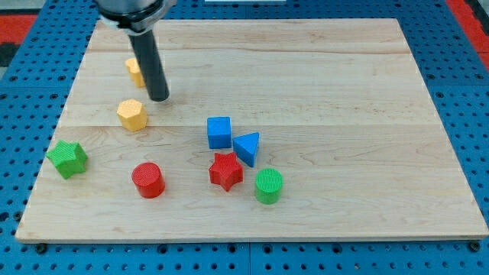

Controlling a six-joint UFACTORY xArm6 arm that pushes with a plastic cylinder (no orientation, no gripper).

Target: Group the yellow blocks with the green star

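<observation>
though the grouping is only partly under way, none of it looks finished: the green star [67, 159] sits alone near the left edge of the wooden board [321, 69], toward the near side, and neither yellow block touches it. the yellow hexagonal block [132, 115] lies a little farther back and to the right of the star, near but clearly apart from it. the second yellow block [136, 71] is farther still, partly hidden behind the dark rod, so its shape cannot be made out. my tip [159, 98] rests on the board just right of that partly hidden block and just beyond the hexagonal one, on its far right side; whether it touches either i cannot tell. there are no fingers on this arm to release or clench, only the plain rod, so nothing is grasped. judging from this layout, both yellow pieces have yet to be pushed toward the near left to join the star, the farther one having the longer way to go. the star itself is bright green with ridged top faces and blunt points, lying flat. the other pieces are well to the right and out of the path: a red cylinder [148, 180], a blue cube [219, 132], a blue triangle [247, 147], a red star [226, 171] and a green cylinder [268, 186].
</observation>
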